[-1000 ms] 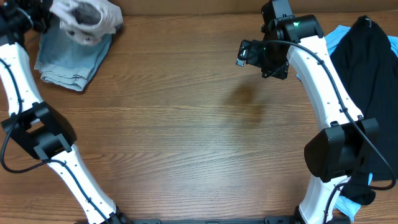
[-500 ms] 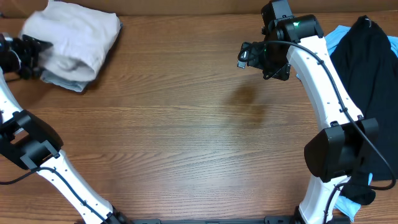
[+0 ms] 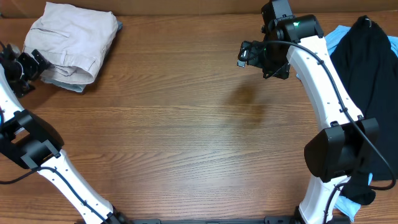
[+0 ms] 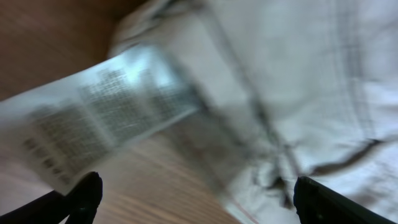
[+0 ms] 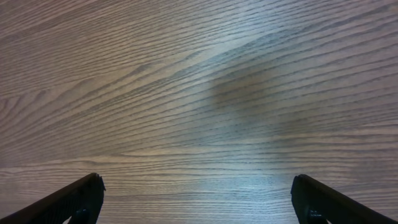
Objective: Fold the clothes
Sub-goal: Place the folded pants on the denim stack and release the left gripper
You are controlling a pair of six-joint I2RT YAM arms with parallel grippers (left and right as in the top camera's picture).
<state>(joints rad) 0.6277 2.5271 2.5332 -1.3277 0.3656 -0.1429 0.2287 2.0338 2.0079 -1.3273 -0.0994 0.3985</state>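
The clothes, a folded beige garment (image 3: 73,38), lie at the table's far left corner on top of a faded light-blue denim piece (image 3: 64,84). My left gripper (image 3: 32,70) stands open just left of the pile, nothing between its fingers. Its wrist view is blurred: beige fabric (image 4: 298,81) fills the upper right, a white printed label (image 4: 106,118) hangs at the left, and my left gripper (image 4: 199,198) shows wood between wide-spread fingertips (image 4: 87,193). My right gripper (image 3: 249,55) hovers open over bare wood at the far middle right; in its own view my right gripper (image 5: 199,199) holds nothing.
A black top (image 3: 367,81) and a sky-blue top (image 3: 339,34) lie heaped at the right edge beside the right arm. The brown wooden table (image 3: 186,137) stretches between the two arms.
My left gripper came down toward the near side of the table, opened and let go of the beige garment. The garment settled flat on the denim piece. The right arm stayed still.
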